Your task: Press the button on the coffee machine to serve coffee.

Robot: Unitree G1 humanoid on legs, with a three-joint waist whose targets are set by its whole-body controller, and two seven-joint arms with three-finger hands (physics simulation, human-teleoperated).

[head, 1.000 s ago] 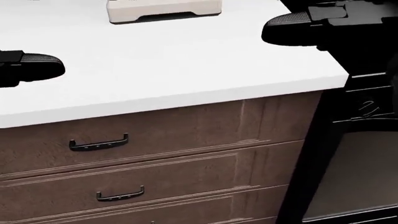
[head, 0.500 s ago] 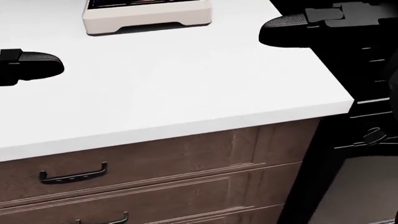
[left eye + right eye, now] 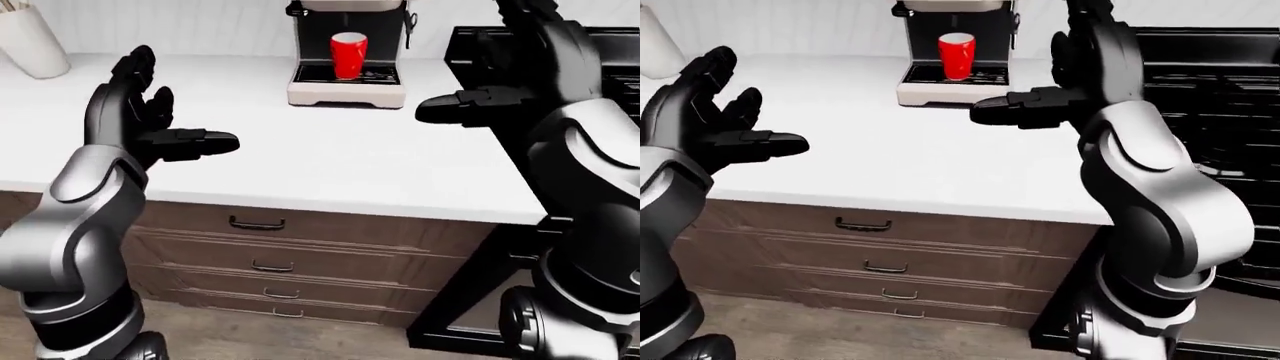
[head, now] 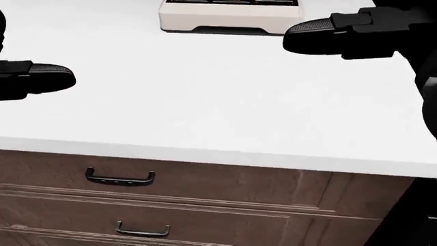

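The cream coffee machine (image 3: 345, 84) stands on the white counter (image 3: 330, 165) at the top middle of the left-eye view. A red cup (image 3: 348, 54) sits on its drip tray. The machine's top is cut off and no button shows. In the head view only its base (image 4: 229, 20) shows. My left hand (image 3: 160, 112) is open, raised over the counter's left part and well short of the machine. My right hand (image 3: 490, 71) is open, raised to the right of the machine, with its thumb (image 3: 450, 107) pointing left. Neither hand touches anything.
A black stove (image 3: 1210, 90) adjoins the counter on the right, behind my right arm. A white jar (image 3: 30, 41) stands at the counter's top left. Brown drawers with dark handles (image 3: 257, 223) run below the counter edge.
The whole head view has shifted, so the camera moved: the machine's base now lies further right and only a corner of the stove still shows. Both hands keep nearly the same places in the picture.
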